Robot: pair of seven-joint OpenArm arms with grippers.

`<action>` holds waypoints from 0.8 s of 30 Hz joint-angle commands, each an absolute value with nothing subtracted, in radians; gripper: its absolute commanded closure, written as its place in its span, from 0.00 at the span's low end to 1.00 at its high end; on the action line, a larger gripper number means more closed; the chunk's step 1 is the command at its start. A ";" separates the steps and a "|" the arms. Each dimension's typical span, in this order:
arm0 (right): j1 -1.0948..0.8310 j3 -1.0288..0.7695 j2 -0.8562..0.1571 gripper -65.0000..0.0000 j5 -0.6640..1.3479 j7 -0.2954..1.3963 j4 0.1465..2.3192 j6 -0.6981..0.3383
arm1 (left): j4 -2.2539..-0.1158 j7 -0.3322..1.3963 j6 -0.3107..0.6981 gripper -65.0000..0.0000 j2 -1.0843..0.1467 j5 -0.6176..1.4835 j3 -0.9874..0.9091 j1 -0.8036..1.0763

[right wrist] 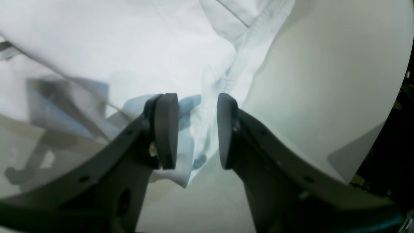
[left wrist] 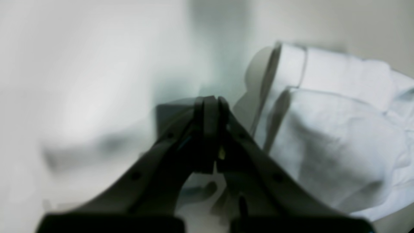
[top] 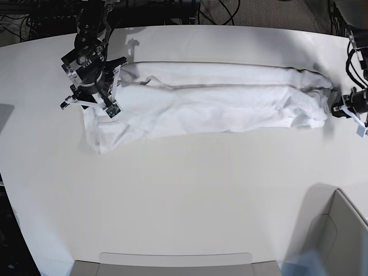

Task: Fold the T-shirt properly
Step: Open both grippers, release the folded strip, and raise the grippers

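A big white table (top: 190, 195) fills the room in front of me, and across its far half lies the T-shirt (top: 218, 103), folded into a long, narrow band that runs from one arm to the other. Its cloth is wrinkled, with a darker crease running lengthwise between two layers.

At the end on the base view's left, the right gripper (right wrist: 197, 129) hangs well above the shirt's wider, looser end. Its two dark pads stand apart, and nothing sits in the gap between them; the cloth lies on the table well below, clear of both pads, so it is not clamped.

At the opposite end, the left gripper (left wrist: 210, 106) sits just beside the shirt's rounded, folded edge. Its fingers are pressed together, tip to tip. The wrist picture there is blurred, and I cannot tell whether any cloth is pinched between them; the folded layers (left wrist: 323, 129) show to one side of the fingers rather than in them.
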State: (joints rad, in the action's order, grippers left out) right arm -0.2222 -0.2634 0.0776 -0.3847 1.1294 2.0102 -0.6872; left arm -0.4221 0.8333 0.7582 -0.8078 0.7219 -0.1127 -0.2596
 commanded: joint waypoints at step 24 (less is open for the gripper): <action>-0.216 -0.259 0.099 0.68 -0.381 1.122 2.028 -0.698 | -0.871 1.207 0.698 0.70 -0.937 0.598 -0.107 -0.231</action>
State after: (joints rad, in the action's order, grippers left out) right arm -0.2241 -0.2584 0.1001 -0.3813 1.1297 2.0094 -0.6872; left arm -0.8574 1.2030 0.6994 -0.9039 0.6018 -0.0948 -0.2161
